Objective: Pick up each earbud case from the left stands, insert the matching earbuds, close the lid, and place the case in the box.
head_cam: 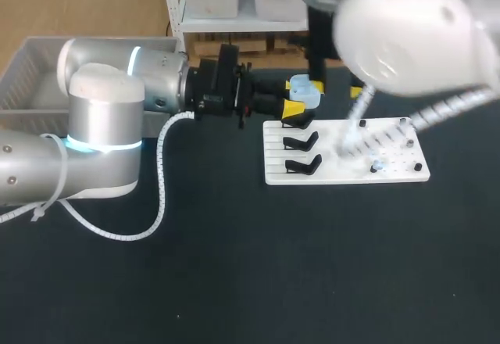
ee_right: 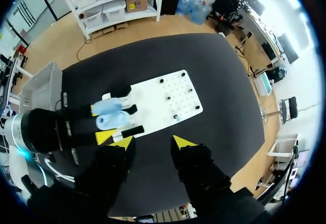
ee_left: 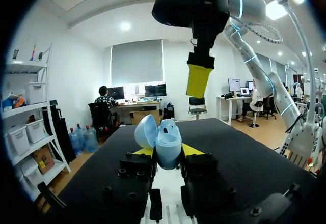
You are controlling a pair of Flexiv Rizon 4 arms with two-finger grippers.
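L gripper [ee_left: 167, 150] clamped on blue case [ee_left: 164, 135], R gripper [ee_right: 152, 142] apart, over black table [head_cam: 234, 281]

Our head camera looks down on the table [head_cam: 234, 281] from above and behind, with our right arm [head_cam: 414, 39] looming close under the lens. Our left wrist camera sits low, facing level across the table along the left gripper [ee_left: 163, 151], very near the case [ee_left: 164, 137]. Our right wrist camera hangs high, facing straight down. All three share the case; the head and right wrist views also share the board [head_cam: 344, 156].
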